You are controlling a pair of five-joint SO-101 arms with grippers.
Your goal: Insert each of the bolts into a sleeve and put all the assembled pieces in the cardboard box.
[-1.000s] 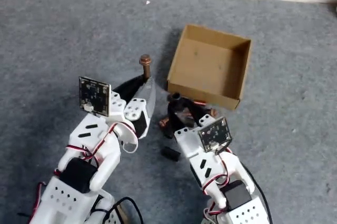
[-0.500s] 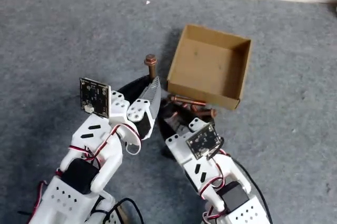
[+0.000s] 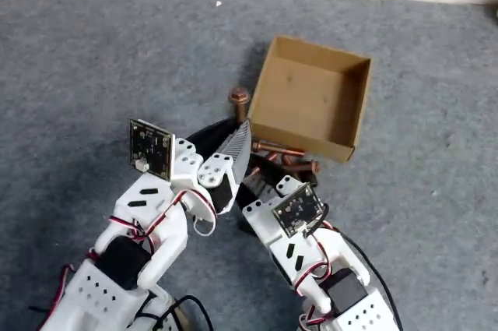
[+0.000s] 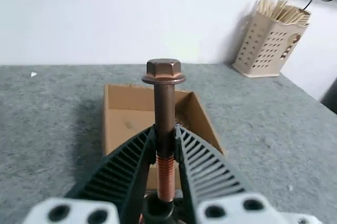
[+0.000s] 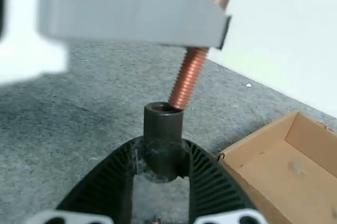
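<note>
bolt [image 5: 185, 79] tip visible at sleeve [image 5: 163, 129] mouth's edge; loose bolts [image 3: 280, 149] half-covered.

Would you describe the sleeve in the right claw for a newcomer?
Beside the cardboard box, the right claw grips a short sleeve. Unlike the loose copper bolts nearby, it is black and hollow, with the left claw's bolt tip at its mouth.

copper bolt [image 4: 164, 103] (head up), tip at black sleeve [image 5: 163, 134], near cardboard box [image 3: 299, 138].

A beige perforated holder [image 4: 266, 45] full of wooden sticks [image 4: 281, 9] stands on the grey carpet [image 4: 52, 113] by the white wall [image 4: 105, 13].
</note>
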